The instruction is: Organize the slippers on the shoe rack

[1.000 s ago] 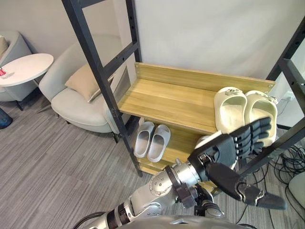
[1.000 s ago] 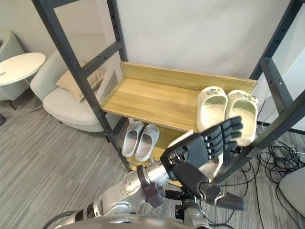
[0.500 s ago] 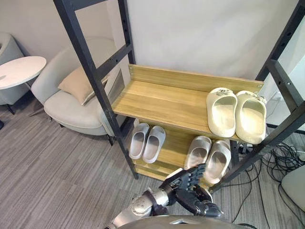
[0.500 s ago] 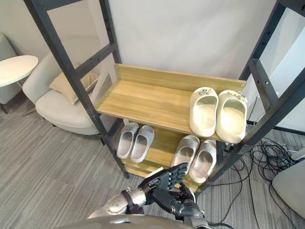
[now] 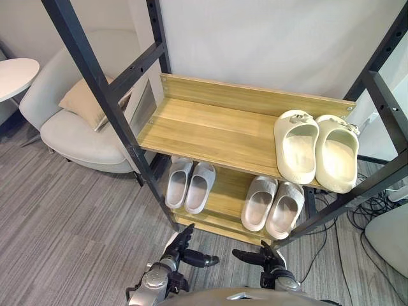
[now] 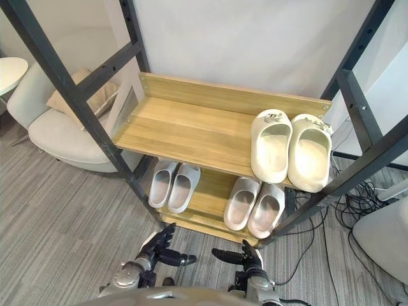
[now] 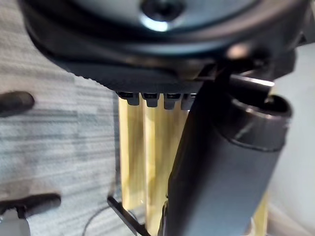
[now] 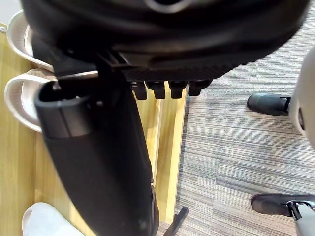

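Both arms enter at the bottom edge of the head views, set low and side by side. The left hand (image 5: 177, 252) sits at lower left on its silver-grey wrist (image 5: 155, 280). Its fingers (image 5: 185, 234) are straight and point forward, and the left thumb (image 5: 203, 260) is extended sideways toward the right hand (image 5: 270, 262). The right hand is level with it at lower right, fingers relaxed, and the right thumb (image 5: 245, 256) is extended toward the left hand. The two thumb tips face each other, apart.

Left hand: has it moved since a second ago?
Yes. The left hand dropped from in front of the cream slippers to low over the carpet, below the shoe rack.
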Controlling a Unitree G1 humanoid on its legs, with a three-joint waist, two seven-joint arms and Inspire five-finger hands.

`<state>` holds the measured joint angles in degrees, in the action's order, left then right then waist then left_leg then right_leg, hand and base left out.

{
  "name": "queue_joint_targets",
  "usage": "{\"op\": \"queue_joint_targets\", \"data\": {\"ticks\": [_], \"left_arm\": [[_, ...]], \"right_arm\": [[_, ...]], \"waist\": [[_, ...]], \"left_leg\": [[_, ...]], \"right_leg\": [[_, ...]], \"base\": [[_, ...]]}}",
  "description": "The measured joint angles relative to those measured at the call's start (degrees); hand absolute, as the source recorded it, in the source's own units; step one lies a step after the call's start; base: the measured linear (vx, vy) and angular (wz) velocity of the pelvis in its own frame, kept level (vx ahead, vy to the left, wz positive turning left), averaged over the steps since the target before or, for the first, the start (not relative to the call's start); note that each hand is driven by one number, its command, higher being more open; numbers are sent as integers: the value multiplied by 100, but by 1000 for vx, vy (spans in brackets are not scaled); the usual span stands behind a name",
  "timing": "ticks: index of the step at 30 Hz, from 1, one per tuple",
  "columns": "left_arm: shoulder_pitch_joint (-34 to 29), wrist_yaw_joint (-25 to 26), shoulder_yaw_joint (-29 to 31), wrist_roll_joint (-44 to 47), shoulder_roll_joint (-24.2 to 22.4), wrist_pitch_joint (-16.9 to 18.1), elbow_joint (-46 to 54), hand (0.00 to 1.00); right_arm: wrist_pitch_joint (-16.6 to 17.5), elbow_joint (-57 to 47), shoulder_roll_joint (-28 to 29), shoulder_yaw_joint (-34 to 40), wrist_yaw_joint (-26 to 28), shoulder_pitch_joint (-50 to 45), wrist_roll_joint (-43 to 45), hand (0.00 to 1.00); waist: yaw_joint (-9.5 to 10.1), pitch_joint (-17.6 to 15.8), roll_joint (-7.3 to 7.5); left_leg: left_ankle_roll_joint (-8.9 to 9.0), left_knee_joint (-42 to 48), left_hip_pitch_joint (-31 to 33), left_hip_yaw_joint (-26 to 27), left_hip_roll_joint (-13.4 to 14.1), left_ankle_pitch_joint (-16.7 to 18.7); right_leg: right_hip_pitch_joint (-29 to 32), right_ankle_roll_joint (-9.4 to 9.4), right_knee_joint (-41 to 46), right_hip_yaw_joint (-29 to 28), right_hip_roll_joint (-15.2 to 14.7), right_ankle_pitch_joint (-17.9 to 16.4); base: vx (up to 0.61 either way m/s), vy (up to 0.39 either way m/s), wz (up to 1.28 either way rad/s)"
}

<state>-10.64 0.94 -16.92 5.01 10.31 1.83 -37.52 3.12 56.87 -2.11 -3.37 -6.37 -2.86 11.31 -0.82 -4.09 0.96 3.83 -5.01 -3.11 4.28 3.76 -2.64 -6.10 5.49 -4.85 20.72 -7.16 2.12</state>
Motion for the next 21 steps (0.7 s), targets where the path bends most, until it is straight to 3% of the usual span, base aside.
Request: {"op": "queue_joint_targets", "data": {"ticks": [5, 10, 14, 19, 20, 21], "left_arm": [[122, 391, 616, -449, -190, 21, -815, 100], [354, 742, 1071, -573, -315, 72, -1407, 100], [484, 867, 1224, -586, -351, 87, -1514, 100], [743, 902, 1395, -624, -389, 129, -1511, 100], [752, 899, 1428, -624, -395, 136, -1445, 100], [767, 910, 1491, -623, -393, 154, -1352, 100]], "right_arm": [[15, 22, 1, 4, -20, 14, -1, 100], [19, 247, -20, 1, -36, 227, -6, 100], [19, 267, -19, -10, -52, 319, -47, 100], [96, 108, -77, -152, -19, 482, -234, 100], [99, 60, -136, -182, -16, 412, -235, 100], [64, -8, -163, -203, -14, 401, -232, 100]], "waist": [[13, -57, 40], [47, -177, -18], [70, -356, 54], [76, -697, 150], [78, -732, 129], [70, -781, 173]], "left_leg": [[9, 0, -58, 152, 19, 33], [-1, 2, -115, 592, 42, 86], [-7, 7, -176, 805, 38, 90], [-281, 856, 577, 1020, 53, 271], [-375, 1087, 752, 918, 137, 427], [-350, 1287, 928, 836, 73, 441]], "right_leg": [[13, -5, 0, -137, 14, 9], [205, -27, 3, -612, 34, 125], [309, -37, 10, -857, 42, 221], [1391, -45, 1142, -1217, -114, 258], [1436, 52, 1371, -1236, -153, 51], [1789, 25, 2744, -1278, -288, -780]], "base": [[-12, 26, -16], [-19, 35, -44], [-47, 27, -33], [-131, 23, -38], [-154, -39, 12], [-146, -78, 28]]}}
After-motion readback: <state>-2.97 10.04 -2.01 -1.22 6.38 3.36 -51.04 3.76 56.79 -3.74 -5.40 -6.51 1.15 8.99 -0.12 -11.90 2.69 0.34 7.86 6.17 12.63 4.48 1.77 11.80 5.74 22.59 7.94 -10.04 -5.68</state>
